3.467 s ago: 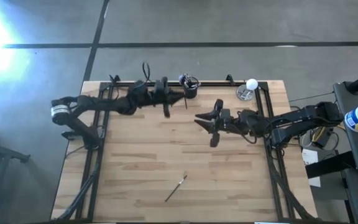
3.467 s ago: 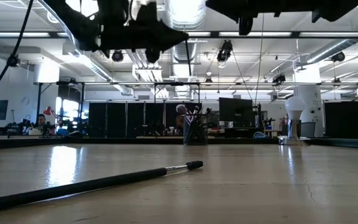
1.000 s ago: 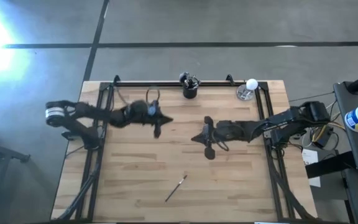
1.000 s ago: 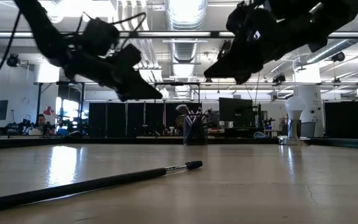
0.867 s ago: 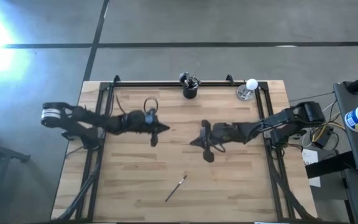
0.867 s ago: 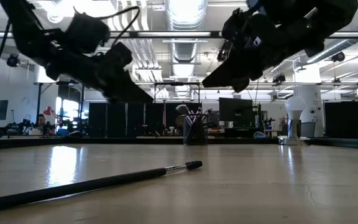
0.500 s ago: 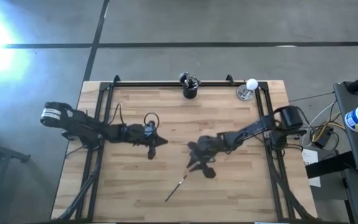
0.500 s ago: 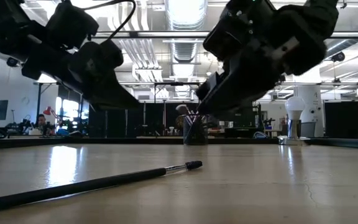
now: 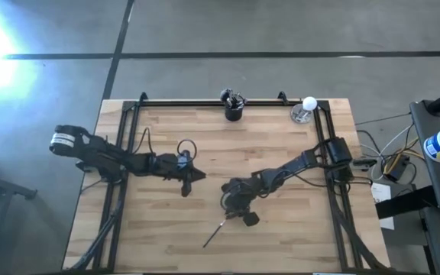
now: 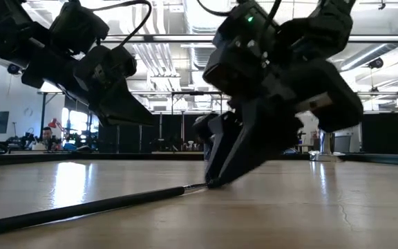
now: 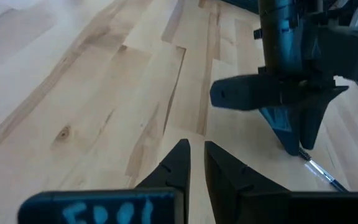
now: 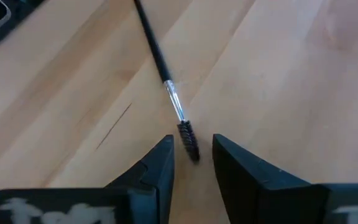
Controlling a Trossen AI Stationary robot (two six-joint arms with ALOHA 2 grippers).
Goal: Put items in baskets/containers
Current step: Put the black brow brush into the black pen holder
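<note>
The counter (image 9: pixel 166 229) is carrying one loose brush (image 9: pixel 216 231) near its front edge and the cup (image 9: pixel 234 111) of brushes at the back rail. The right pincer (image 12: pixel 191 158), fingers apart, is straddling the brush's bristle end without gripping it. The left pincer (image 11: pixel 196 163) is hovering nearby, slightly parted, empty.

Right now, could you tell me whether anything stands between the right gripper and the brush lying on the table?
Nothing visible does. The right gripper is open and down over the brush, its bristle tip lying between the two fingers on bare table. The left gripper hangs off to the side.
</note>
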